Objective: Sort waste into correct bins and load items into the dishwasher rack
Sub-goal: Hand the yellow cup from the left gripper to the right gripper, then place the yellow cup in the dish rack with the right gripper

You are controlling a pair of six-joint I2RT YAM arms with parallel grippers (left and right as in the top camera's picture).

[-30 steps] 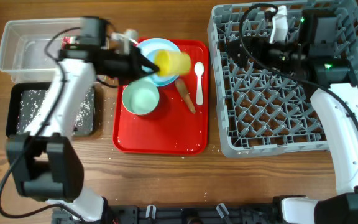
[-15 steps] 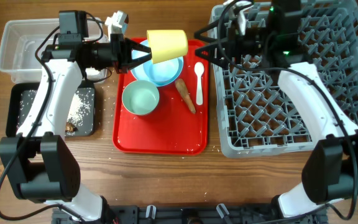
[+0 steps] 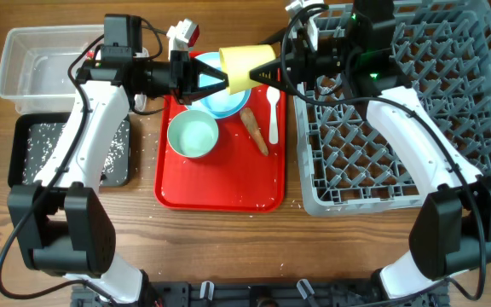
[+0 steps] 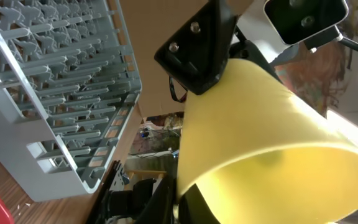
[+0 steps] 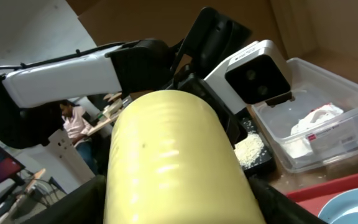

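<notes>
L gripper: fingers pinched on the rim end of the yellow cup. Cup is held sideways in the air over the back of the red tray, wide mouth toward L, narrow base toward R. L wrist view: cup fills the frame, rim closest to cam, tapering off to a black part of the other gripper.

R gripper: fingers spread wide, one each side of the cup's base end. R wrist view shows the cup body packed between both fingers. Can't tell if they're pressing or just flanking it.

L arm: comes up from the front-left, elbow over the black tub, forearm approx level and pointing right past the clear tub. R arm: up from the front-right, runs over the dishwasher rack, bends left at the rack's back-left corner, wrist pointing left, nose to nose w/ L.

On the tray under the cup: pale blue plate, mint bowl in front of it, carrot-like stick and white spoon side by side at the right. Black tub has rice grains in it. Clear tub holds a white tissue and a wrapper w/ red print.
</notes>
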